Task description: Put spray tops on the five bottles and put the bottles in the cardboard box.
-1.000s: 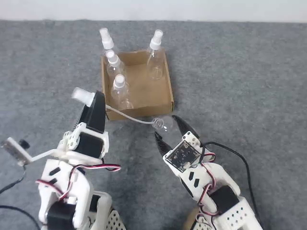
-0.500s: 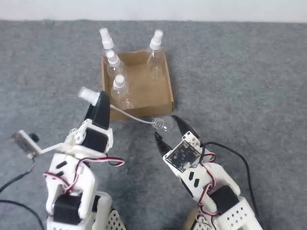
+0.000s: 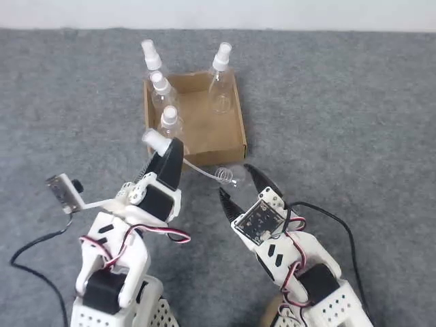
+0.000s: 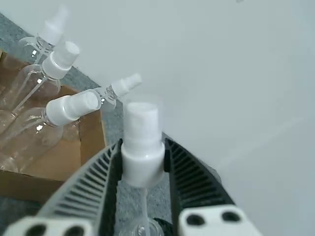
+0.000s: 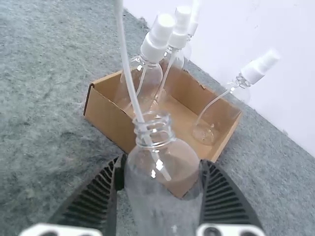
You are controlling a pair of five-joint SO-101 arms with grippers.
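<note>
Grips the uncapped bottle (image 5: 160, 167) upright in the right hand (image 3: 235, 180), fingers (image 5: 98, 196) pressed to both its sides. Just beyond, pinches a spray top (image 4: 141, 128) in the left hand (image 4: 141, 143), fingers (image 4: 93, 177) tight on its collar, with the thin tube (image 5: 128, 73) slanting down through the bottle's neck. Farther back on the grey desk (image 3: 340, 102), holds 4 capped bottles (image 3: 220, 88) upright in the cardboard box (image 3: 240, 116).

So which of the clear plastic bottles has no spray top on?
The clear bottle in the right gripper, beside the brown cardboard box: its neck is open; the other four wear white spray tops.
</note>
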